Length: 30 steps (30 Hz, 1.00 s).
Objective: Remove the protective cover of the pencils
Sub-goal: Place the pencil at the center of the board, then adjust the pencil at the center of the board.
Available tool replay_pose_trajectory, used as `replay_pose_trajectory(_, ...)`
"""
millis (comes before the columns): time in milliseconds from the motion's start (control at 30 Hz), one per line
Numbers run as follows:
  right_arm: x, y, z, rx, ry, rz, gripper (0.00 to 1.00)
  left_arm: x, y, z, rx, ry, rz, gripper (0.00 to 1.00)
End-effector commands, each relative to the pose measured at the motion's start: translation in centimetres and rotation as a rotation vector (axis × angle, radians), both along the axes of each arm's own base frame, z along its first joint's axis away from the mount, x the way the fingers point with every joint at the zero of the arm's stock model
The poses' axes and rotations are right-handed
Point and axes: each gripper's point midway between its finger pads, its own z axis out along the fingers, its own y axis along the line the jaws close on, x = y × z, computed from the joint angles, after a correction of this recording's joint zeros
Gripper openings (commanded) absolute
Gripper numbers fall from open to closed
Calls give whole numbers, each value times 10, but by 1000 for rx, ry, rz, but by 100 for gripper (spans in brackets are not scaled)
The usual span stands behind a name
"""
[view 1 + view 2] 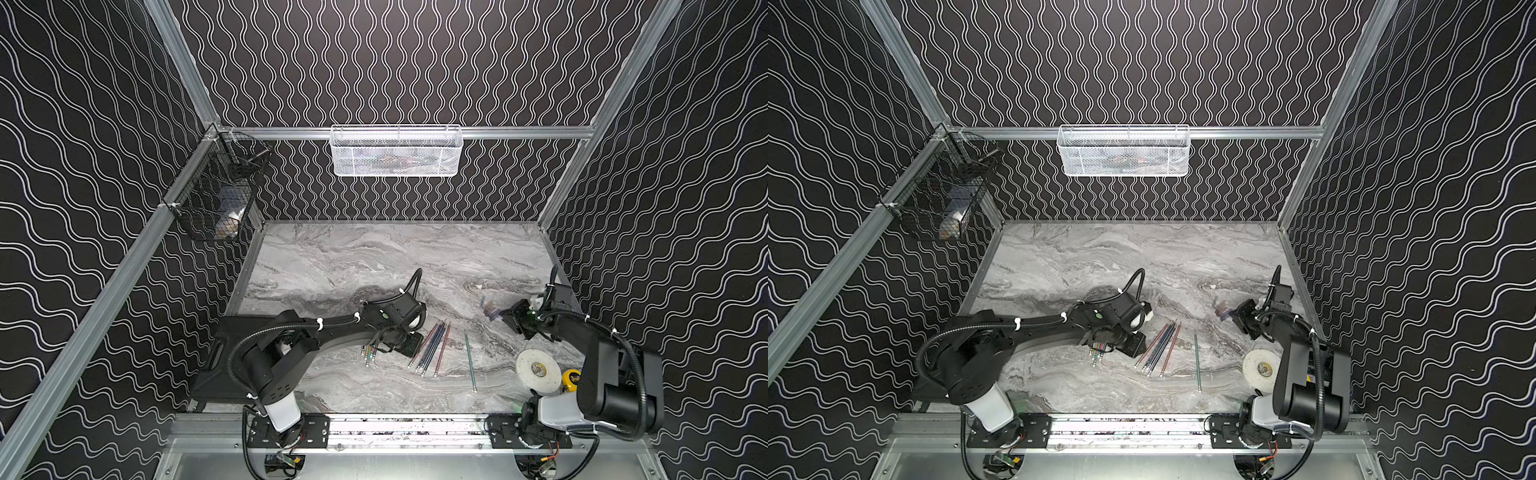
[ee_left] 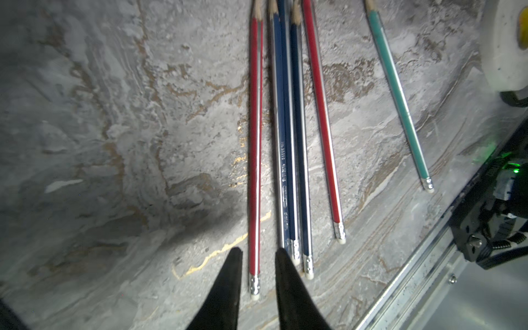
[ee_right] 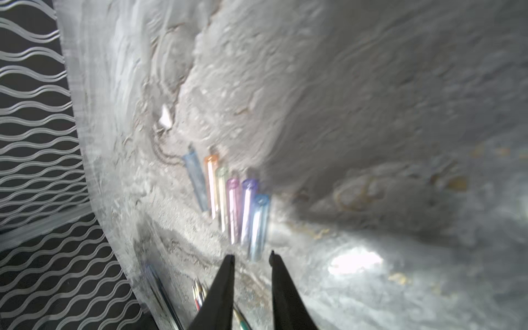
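Note:
Several pencils (image 1: 430, 349) (image 1: 1158, 347) lie side by side on the marble table, a green one (image 1: 469, 359) (image 2: 400, 97) apart to their right. Another bunch (image 1: 369, 353) pokes out from under my left arm. My left gripper (image 2: 258, 249) (image 1: 411, 358) is open over the eraser end of a red pencil (image 2: 254, 143), which lies on the table between the fingers with a gap on each side. A row of translucent coloured caps, the protective cover (image 3: 234, 205) (image 1: 490, 311), lies at the right. My right gripper (image 3: 251, 254) (image 1: 505, 318) is open just short of them, holding nothing.
A white tape roll (image 1: 538, 370) and a small yellow roll (image 1: 571, 380) sit by the right arm's base. A black pad (image 1: 216, 361) lies at the front left. A white mesh basket (image 1: 397, 151) and a black wire basket (image 1: 216, 195) hang on the walls.

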Motion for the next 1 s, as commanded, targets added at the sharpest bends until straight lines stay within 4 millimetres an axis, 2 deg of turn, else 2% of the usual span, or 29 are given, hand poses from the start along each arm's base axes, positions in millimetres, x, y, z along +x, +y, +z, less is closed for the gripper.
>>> replay_pose_trajectory(0,-12,14,6,-9,2,57,24,7,10,9,39,-43,2,25)
replay_pose_trajectory(133,-31,45,14,-26,-3,161,24,17,24,15,50,-63,32,25)
replay_pose_trajectory(200,-43,63,16,-29,-6,215,26,25,38,13,62,-63,78,26)
replay_pose_trajectory(300,-57,79,19,-20,-6,268,27,37,67,10,124,-75,174,31)
replay_pose_trajectory(400,-72,83,16,-35,25,294,29,43,86,17,154,-114,242,34)
replay_pose_trajectory(600,-99,98,2,4,111,355,30,46,90,39,135,-173,241,36)
replay_pose_trajectory(867,-120,111,-9,-29,191,418,39,47,85,49,88,-205,220,37)
replay_pose_trajectory(967,-128,113,-13,-39,214,430,39,46,83,53,60,-210,222,37)
